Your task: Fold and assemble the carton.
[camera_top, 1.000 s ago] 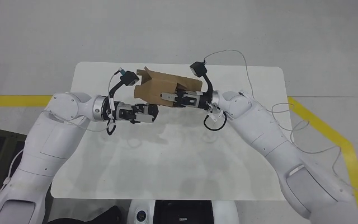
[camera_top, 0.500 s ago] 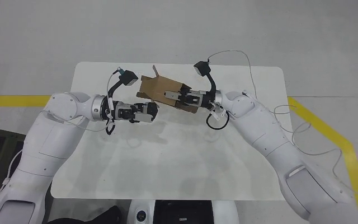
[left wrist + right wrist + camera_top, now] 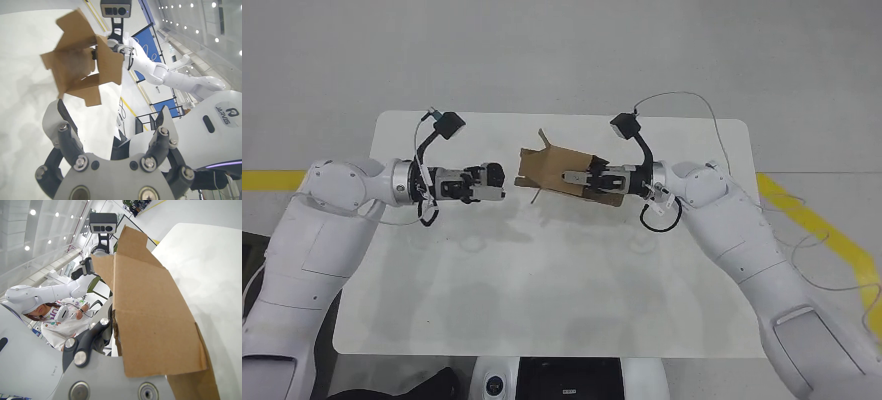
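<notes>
A brown carton [image 3: 554, 170], partly unfolded with its flaps sticking out, hangs well above the white table [image 3: 542, 290] near the far middle. My right gripper [image 3: 579, 180] is shut on one of its walls from the right side. In the right wrist view that carton [image 3: 151, 313] covers most of the fingers. In the left wrist view the carton [image 3: 75, 62] shows its hollow inside, with a dark fingertip of the right gripper within. My left gripper [image 3: 498, 178] is to the carton's left, apart from it. The left gripper [image 3: 112, 115] is open and holds nothing.
The table's far edge [image 3: 562, 114] runs close behind the carton. The near half of the table is bare white surface. Thin cables [image 3: 682, 100] loop off the right wrist camera above the far right corner.
My right gripper has carried the carton to the right and tilted it. My left gripper has drawn back to the left, so a gap has opened between it and the carton.
</notes>
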Action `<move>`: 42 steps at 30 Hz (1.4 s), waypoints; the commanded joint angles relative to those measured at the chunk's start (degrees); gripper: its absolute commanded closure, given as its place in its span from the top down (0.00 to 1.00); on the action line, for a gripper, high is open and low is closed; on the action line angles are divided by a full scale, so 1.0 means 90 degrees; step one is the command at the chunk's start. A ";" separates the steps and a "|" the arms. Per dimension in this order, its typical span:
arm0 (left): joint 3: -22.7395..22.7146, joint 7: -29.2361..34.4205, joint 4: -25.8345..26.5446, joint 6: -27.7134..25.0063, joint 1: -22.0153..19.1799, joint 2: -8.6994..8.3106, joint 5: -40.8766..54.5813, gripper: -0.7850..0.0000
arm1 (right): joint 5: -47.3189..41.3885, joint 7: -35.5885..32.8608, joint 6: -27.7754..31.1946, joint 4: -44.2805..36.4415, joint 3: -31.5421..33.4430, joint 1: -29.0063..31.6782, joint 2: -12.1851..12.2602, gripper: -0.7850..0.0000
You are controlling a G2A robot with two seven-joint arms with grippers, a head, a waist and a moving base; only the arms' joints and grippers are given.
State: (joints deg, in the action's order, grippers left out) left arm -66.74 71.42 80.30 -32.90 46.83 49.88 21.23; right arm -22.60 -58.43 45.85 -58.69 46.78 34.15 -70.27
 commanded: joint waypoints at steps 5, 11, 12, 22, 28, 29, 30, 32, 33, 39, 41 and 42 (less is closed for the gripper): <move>0.0103 -0.0422 -0.0292 -0.0404 -0.0042 0.0003 -0.0966 1.00 | 0.0003 -0.0330 -0.0330 -0.0769 0.0334 0.0385 0.0336 0.00; 0.0316 -0.1005 -0.0419 -0.0534 -0.0112 0.0056 -0.2003 1.00 | -0.0251 -0.0492 -0.0491 -0.1468 0.0473 0.0724 0.0609 0.00; 0.0368 -0.1057 -0.0419 -0.0535 -0.0112 0.0069 -0.2064 1.00 | -0.0309 -0.0479 -0.0478 -0.1538 0.0480 0.0765 0.0641 0.00; 0.0658 -0.1299 -0.0260 -0.0500 -0.0165 0.0141 -0.2357 1.00 | -0.0561 -0.0349 -0.0348 -0.1746 0.0129 0.0749 0.0751 0.00; 0.0745 -0.1233 -0.0175 -0.0492 -0.0189 0.0158 -0.2271 1.00 | -0.0657 -0.0162 -0.0161 -0.1536 -0.0181 0.0574 0.0712 0.00; 0.0747 -0.1213 -0.0158 -0.0494 -0.0189 0.0157 -0.2244 1.00 | -0.0663 -0.0136 -0.0135 -0.1503 -0.0226 0.0543 0.0707 0.00; 0.0747 -0.1194 -0.0136 -0.0504 -0.0184 0.0156 -0.2208 1.00 | -0.0667 -0.0109 -0.0108 -0.1467 -0.0268 0.0514 0.0701 0.00; 0.0742 -0.1141 -0.0094 -0.0513 -0.0177 0.0150 -0.2140 1.00 | -0.0669 -0.0070 -0.0069 -0.1410 -0.0353 0.0456 0.0690 0.00; 0.0736 -0.1123 -0.0076 -0.0514 -0.0172 0.0147 -0.2114 1.00 | -0.0676 -0.0051 -0.0050 -0.1384 -0.0391 0.0429 0.0685 0.00; 0.0724 -0.1085 0.0015 -0.0506 -0.0153 0.0134 -0.2077 1.00 | -0.0733 0.0031 0.0032 -0.1363 -0.0652 0.0293 0.0648 0.00; 0.0733 -0.1092 0.0035 -0.0503 -0.0155 0.0135 -0.2085 1.00 | -0.0768 0.0055 0.0055 -0.1369 -0.0741 0.0261 0.0638 0.00; 0.0739 -0.1100 0.0039 -0.0502 -0.0154 0.0136 -0.2079 1.00 | -0.0785 0.0063 0.0063 -0.1366 -0.0784 0.0245 0.0633 0.00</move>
State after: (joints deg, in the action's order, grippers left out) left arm -60.14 61.59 80.61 -37.41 45.45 51.09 2.51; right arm -29.55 -57.91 46.37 -70.99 40.01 36.45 -64.54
